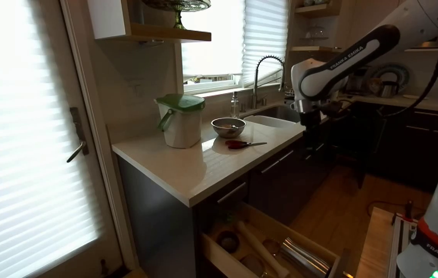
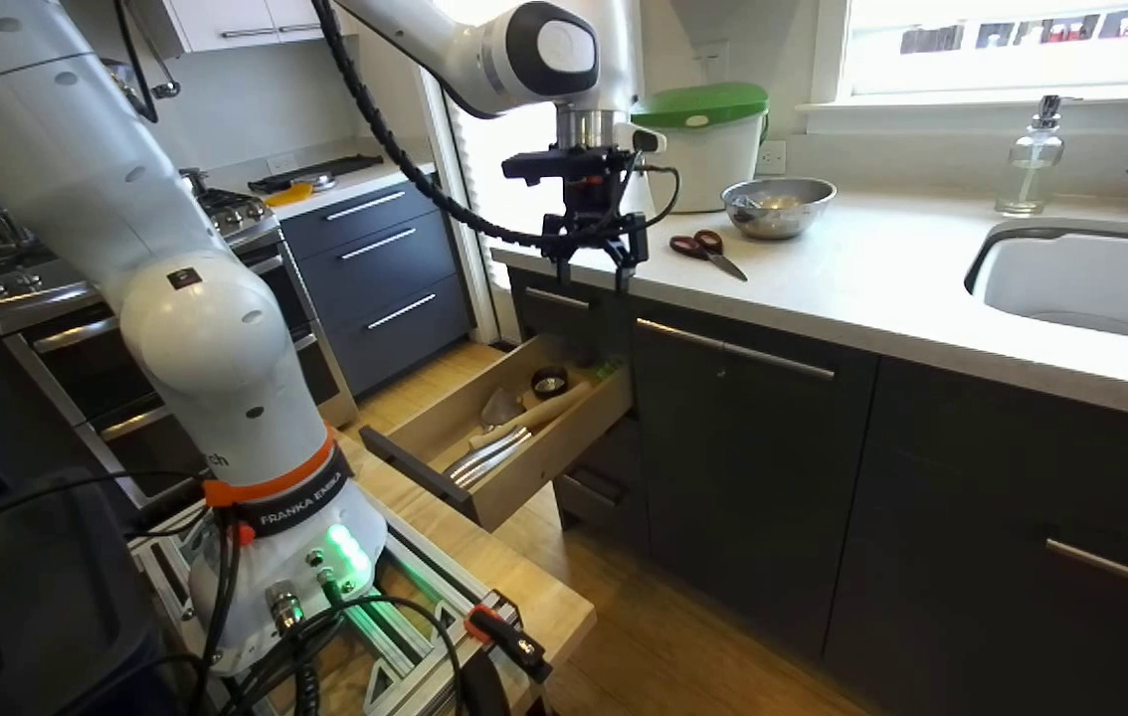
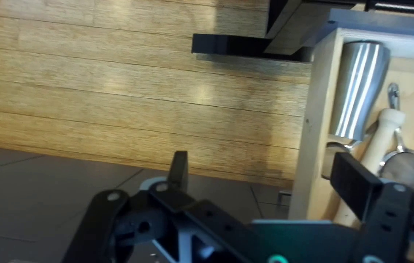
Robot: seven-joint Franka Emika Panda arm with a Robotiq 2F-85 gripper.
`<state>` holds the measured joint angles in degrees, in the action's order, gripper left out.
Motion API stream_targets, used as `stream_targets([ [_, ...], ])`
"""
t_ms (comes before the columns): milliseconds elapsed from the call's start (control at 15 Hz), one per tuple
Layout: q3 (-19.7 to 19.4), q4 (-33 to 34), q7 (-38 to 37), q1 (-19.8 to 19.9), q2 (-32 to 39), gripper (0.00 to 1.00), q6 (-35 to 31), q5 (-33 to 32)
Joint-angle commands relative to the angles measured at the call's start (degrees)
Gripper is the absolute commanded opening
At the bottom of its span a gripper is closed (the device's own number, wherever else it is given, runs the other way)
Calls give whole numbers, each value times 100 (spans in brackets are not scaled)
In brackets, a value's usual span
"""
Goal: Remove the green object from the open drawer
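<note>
The green object (image 2: 609, 370) is a small bright-green item at the back of the open drawer (image 2: 556, 449), close to the cabinet, in an exterior view. It shows only dimly in an exterior view (image 1: 224, 217), and it is out of view in the wrist view. The drawer's light wooden side wall (image 3: 311, 146) runs down the right of the wrist view. My gripper (image 2: 592, 278) is open and empty, pointing down, well above the drawer and near counter height. In the wrist view the fingers (image 3: 261, 166) stand wide apart, with the side wall seen between them.
The drawer also holds a rolling pin (image 3: 382, 138), a ribbed metal piece (image 3: 360, 89), a strainer (image 3: 406, 170) and a dark round item (image 2: 550, 380). The counter edge (image 2: 773, 328) is near the gripper. Scissors (image 2: 708, 252), a bowl (image 2: 778, 214) and a green-lidded bin (image 2: 703, 159) stand on the counter.
</note>
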<state>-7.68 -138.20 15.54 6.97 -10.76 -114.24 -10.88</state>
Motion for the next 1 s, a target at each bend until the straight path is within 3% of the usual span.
stream_targets([
  [0, -16, -704, 852, -310, -148, 100, -549, 802],
  [267, 165, -1491, 1107, -617, -427, 100, -1490, 1258],
  [467, 230, -1958, 1187, -924, -591, 100, -2511, 2002],
  [533, 186, -2011, 1529, -1065, -608, 100, -2552, 2197],
  [600, 221, -1683, 1143, -903, -325, 100, -2292, 1805],
  [933, 202, -1841, 1358, -1063, -481, 100, -2413, 2031],
])
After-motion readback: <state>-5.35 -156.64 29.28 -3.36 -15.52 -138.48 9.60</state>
